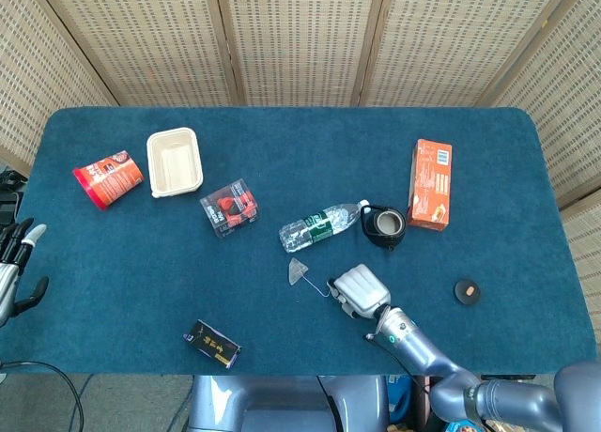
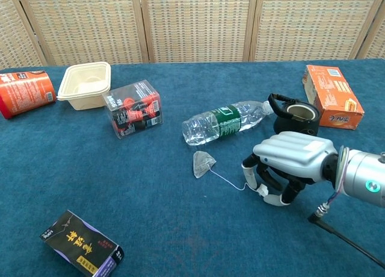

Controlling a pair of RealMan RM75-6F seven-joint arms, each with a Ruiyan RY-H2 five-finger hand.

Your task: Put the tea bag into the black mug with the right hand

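While the right hand (image 2: pixel 287 164) hovered low over the desk (image 1: pixel 282 141), things stood thus:

Right hand: lower centre of the head view, knuckles up, fingers (image 2: pixel 249 171) curled down at the free end of the string (image 2: pixel 227 180); whether they pinched the string or its tag, I could not tell.
Tea bag (image 2: pixel 202 163): flat on the desk, centre of the chest view, just left of the hand, joined to it by the string.
Mug (image 1: pixel 384 225): black, upright, right of centre, just above the hand, apart from it.
Bottle (image 1: pixel 319 227): clear, on its side, cap end beside the mug, above the tea bag.
Left hand (image 1: pixel 14 263): left edge of the head view, off the desk, fingers apart, holding nothing.
Orange box (image 1: pixel 430 183): flat, just right of the mug.
Clear box (image 1: pixel 229 207): left of the bottle.
Tray (image 1: pixel 175 162): cream, upper left.
Red cup (image 1: pixel 108 178): on its side, left of the tray.
Dark packet (image 1: pixel 212 344): lower left, near the desk's front edge.
Small disc (image 1: pixel 467 291): right of the hand, well apart.
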